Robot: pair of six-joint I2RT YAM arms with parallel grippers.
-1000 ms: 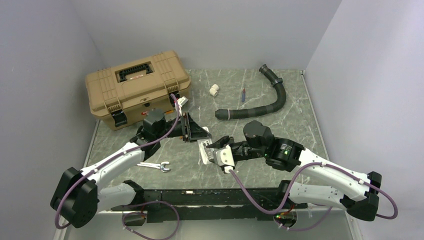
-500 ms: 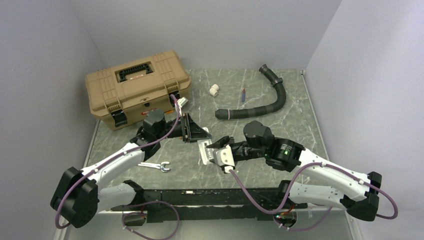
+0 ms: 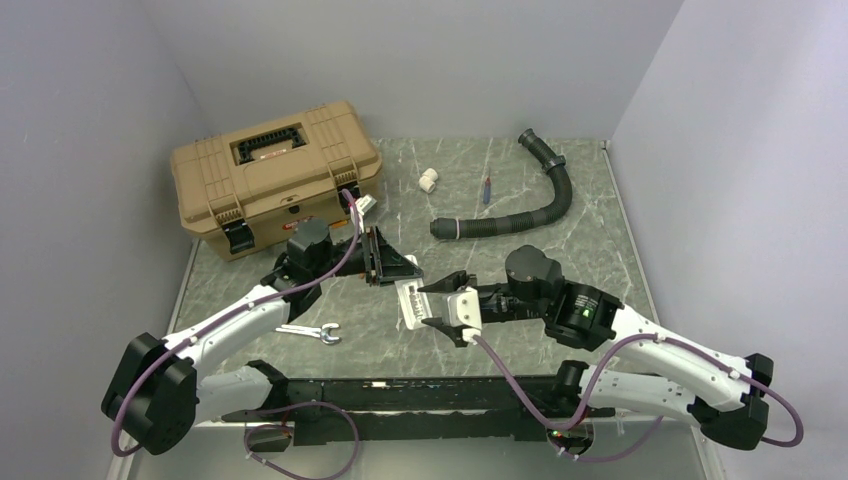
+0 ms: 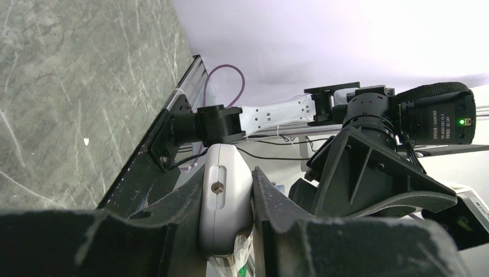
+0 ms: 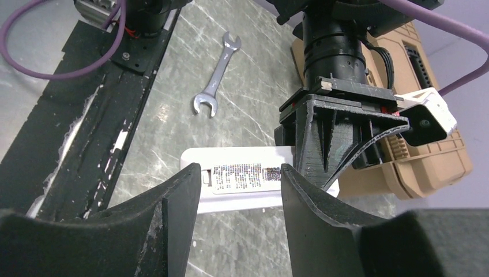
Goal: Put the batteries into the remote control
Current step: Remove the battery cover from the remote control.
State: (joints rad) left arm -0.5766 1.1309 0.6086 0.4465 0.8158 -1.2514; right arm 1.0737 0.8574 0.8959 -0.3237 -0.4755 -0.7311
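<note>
Marbled table, remote control, long axis seemingly far-to-near

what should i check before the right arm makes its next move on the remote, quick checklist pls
1. Left end effector shut on the remote control: ok, clamped at one end.
2. Right end effector open: ok, its fingers stand apart in front of the remote control.
3. Right end effector clear of the remote control: cannot tell, contact is hidden.
4. Battery recess open: cannot tell, only a labelled face shows.
5. Batteries at hand: not ok, none shows in any view.
6. Wrench out of the way: ok, it lies apart from the remote control.
</note>
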